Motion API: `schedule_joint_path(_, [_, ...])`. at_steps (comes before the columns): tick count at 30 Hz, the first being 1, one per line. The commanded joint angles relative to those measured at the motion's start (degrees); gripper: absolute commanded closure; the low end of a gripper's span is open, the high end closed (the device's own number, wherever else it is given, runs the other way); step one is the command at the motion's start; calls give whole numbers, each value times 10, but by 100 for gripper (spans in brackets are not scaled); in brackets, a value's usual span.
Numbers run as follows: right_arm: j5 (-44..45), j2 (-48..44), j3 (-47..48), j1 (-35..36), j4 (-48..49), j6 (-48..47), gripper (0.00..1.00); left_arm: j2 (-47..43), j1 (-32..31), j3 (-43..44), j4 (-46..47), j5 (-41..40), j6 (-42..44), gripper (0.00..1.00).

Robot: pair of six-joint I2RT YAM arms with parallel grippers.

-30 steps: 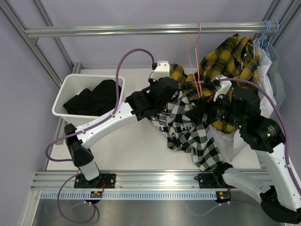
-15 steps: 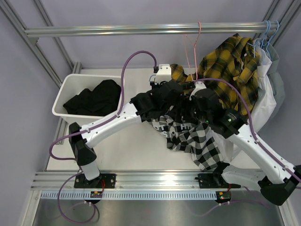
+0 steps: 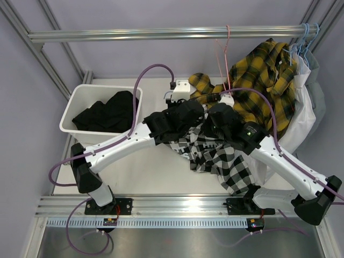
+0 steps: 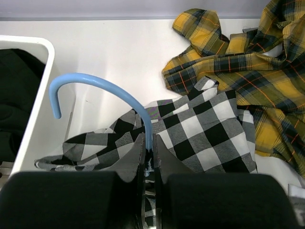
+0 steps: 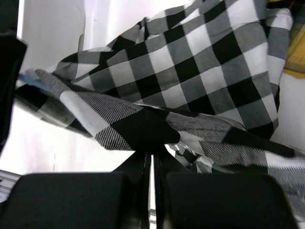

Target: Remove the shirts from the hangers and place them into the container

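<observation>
- The white surface [image 3: 156, 172] carries a heap of shirts right of centre and a tub at its left edge.
- The yellow plaid shirt [image 3: 263, 75] hangs from the rail [image 3: 161, 34] at the right and spills onto the surface; a white shirt [image 3: 301, 123] hangs beside it.
- The checked shirt [image 3: 226, 161] lies crumpled on the surface between the two arms, partly over the plaid one.
- The tub [image 3: 72, 110] holds the black shirt [image 3: 107, 113].
- The left pincer [image 4: 149, 152] is clenched on the stem of a blue hanger [image 4: 90, 78], whose hook curves up over the checked shirt.
- The right pincer [image 5: 151, 160] is clenched on a fold of the checked shirt.
- A pink hanger [image 3: 227, 48] hangs bare on the rail.
</observation>
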Motion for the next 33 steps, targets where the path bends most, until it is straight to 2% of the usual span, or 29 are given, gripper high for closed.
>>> schedule_joint_path(1, [60, -42, 21, 2, -40, 1, 100, -63, 0, -27, 22, -47, 11, 100])
schedule_joint_path(10, [94, -106, 99, -4, -187, -51, 100, -175, 3, -91, 47, -20, 95, 100])
schedule_joint_path(13, [92, -109, 112, -24, -216, -68, 100, -214, 3, -118, 72, 0, 137, 100])
schedule_joint_path(16, [72, -118, 119, -51, -231, -82, 100, -241, 3, -146, 85, -14, 160, 100])
schedule_joint_path(21, [-18, -123, 151, -68, -227, -100, 100, -221, 5, -155, 54, -83, 135, 100])
schedule_joint_path(26, [-1, -98, 160, -71, -243, -124, 100, -196, 6, -130, 44, -62, 82, 100])
schedule_joint_path(29, [-3, -99, 133, -102, -250, -140, 100, -216, 13, -135, 79, -61, 91, 100])
schedule_joint_path(33, [-55, -125, 63, -165, -246, -162, 100, -238, 18, -139, 99, -67, 97, 100])
